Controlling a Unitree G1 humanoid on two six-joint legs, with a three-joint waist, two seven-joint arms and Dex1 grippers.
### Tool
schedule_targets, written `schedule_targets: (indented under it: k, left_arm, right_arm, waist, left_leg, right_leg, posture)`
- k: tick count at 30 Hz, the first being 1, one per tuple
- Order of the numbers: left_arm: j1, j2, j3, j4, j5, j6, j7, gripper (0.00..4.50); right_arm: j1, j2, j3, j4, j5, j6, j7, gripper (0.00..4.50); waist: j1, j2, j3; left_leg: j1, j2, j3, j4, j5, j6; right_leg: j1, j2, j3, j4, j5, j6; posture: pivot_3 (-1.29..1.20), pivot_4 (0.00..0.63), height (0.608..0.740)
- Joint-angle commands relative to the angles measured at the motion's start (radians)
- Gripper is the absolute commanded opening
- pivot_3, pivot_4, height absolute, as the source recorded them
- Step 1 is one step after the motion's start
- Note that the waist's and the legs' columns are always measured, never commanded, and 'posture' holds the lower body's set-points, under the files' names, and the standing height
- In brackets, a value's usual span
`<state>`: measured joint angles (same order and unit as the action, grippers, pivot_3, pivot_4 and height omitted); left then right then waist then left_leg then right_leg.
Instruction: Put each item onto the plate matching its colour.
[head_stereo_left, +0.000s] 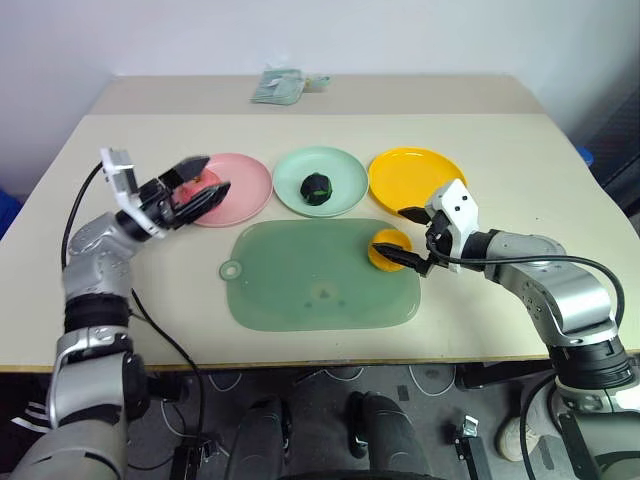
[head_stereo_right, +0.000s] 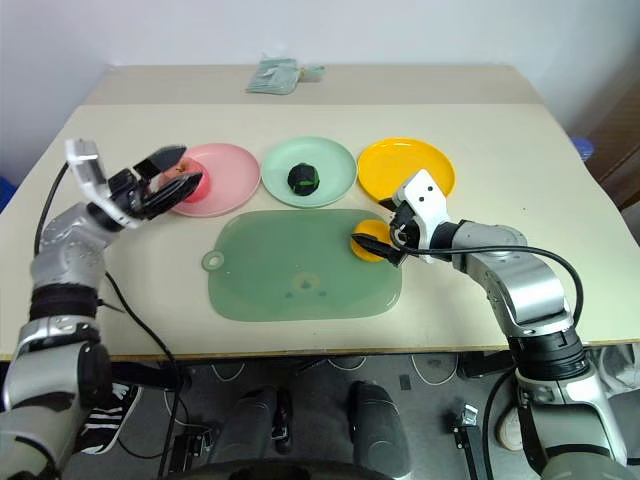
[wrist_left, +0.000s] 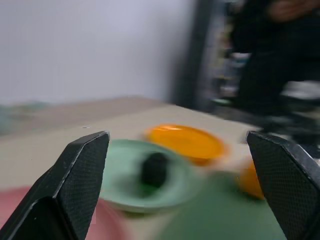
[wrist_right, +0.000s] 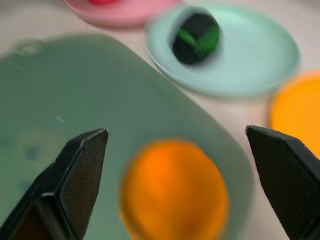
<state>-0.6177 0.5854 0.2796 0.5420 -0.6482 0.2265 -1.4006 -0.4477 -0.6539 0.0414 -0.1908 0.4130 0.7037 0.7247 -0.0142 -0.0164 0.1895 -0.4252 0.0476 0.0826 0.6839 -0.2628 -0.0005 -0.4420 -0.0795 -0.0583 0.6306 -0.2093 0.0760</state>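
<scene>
Right gripper (head_stereo_left: 413, 240), jaws wide and empty, frames the orange (head_stereo_left: 387, 249) on the green mat (head_stereo_left: 310, 280). We judge two placements done — dark fruit (head_stereo_left: 317, 187) on mint plate (head_stereo_left: 345, 170), apple (head_stereo_right: 188, 178) on pink plate (head_stereo_right: 232, 170); left gripper (head_stereo_left: 196, 186) gapes empty.

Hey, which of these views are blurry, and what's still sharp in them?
Left wrist view: the plates and dark fruit are smeared, while the black fingers stay crisp. Right wrist view: the orange and mat are soft. Both eye views are sharp.
</scene>
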Motion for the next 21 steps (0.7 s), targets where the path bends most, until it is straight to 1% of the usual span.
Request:
schedule_targets:
  k: [1,7,8,9,11,12,14,18,21]
  left_arm:
    - [0.061,0.033,-0.045,-0.146,-0.019,0.090,-0.063,4.47]
    - [0.101,0.061,-0.086,-0.210,0.028,0.080,-0.081,4.47]
    - [0.103,0.064,-0.091,-0.215,0.031,0.084,-0.085,4.50]
    - [0.105,0.068,-0.097,-0.219,0.039,0.083,-0.089,4.50]
    - [0.111,0.081,-0.114,-0.227,0.054,0.078,-0.106,4.50]
    - [0.112,0.082,-0.117,-0.228,0.057,0.074,-0.110,4.50]
    - [0.107,0.083,-0.112,-0.228,0.051,0.083,-0.113,4.50]
    - [0.088,0.068,-0.102,-0.210,0.065,0.039,-0.095,4.50]
    - [0.060,0.023,-0.073,-0.190,0.055,-0.006,-0.046,4.50]
  right_arm:
    - [-0.012,0.003,-0.012,0.009,0.000,0.000,0.009,4.50]
    - [0.007,0.011,0.017,0.042,-0.020,-0.002,0.034,4.50]
    - [0.008,0.011,0.022,0.044,-0.021,-0.001,0.037,3.96]
    - [0.010,0.010,0.028,0.049,-0.028,-0.001,0.038,3.70]
    - [0.009,0.007,0.036,0.057,-0.042,-0.013,0.041,2.79]
    - [0.008,0.003,0.040,0.059,-0.056,-0.024,0.038,2.69]
    - [-0.003,0.007,0.038,0.068,-0.079,-0.054,0.028,2.69]
    - [-0.085,0.060,-0.032,0.140,-0.093,-0.118,-0.047,2.69]
    - [-0.158,0.093,-0.060,0.238,-0.133,-0.187,-0.120,2.69]
  waist:
    - [0.001,0.000,0.000]
    - [0.004,0.000,0.000]
    - [0.004,0.000,0.000]
    - [0.003,0.000,0.000]
    - [0.003,0.000,0.000]
    - [0.003,0.000,0.000]
    - [0.003,0.000,0.000]
    - [0.003,0.000,0.000]
    - [0.004,0.000,0.000]
  left_leg:
    - [0.000,0.000,0.000,0.000,0.000,0.000]
    - [-0.001,0.000,-0.001,0.000,0.000,0.000]
    - [0.000,0.000,-0.001,0.000,0.000,0.000]
    - [0.000,0.000,-0.001,0.000,0.000,0.000]
    - [0.000,0.000,-0.001,0.000,0.000,0.000]
    - [0.000,0.000,-0.001,0.000,0.000,0.000]
    - [0.000,0.000,0.000,0.000,0.000,0.000]
    - [0.000,0.000,0.000,0.000,0.000,0.000]
    - [-0.001,0.000,0.000,0.000,0.000,0.000]
  right_leg:
    - [0.000,0.000,0.000,0.000,0.000,0.000]
    - [0.000,0.000,0.000,-0.001,-0.001,-0.002]
    - [0.000,0.000,0.000,-0.001,-0.001,-0.002]
    - [0.000,0.000,0.000,-0.001,-0.001,-0.002]
    - [0.000,0.000,0.000,-0.001,-0.001,-0.002]
    - [0.000,0.000,0.000,-0.001,-0.001,-0.002]
    - [0.000,0.000,0.000,-0.001,-0.001,-0.002]
    - [0.000,0.000,0.000,-0.001,-0.001,-0.002]
    - [0.000,0.000,0.000,-0.001,-0.001,-0.001]
  posture:
    - [0.00,0.150,0.740]
    - [0.00,0.150,0.740]
    - [0.00,0.150,0.740]
    - [0.00,0.150,0.740]
    - [0.00,0.150,0.740]
    - [0.00,0.150,0.740]
    - [0.00,0.150,0.740]
    - [0.00,0.150,0.740]
    - [0.00,0.150,0.740]
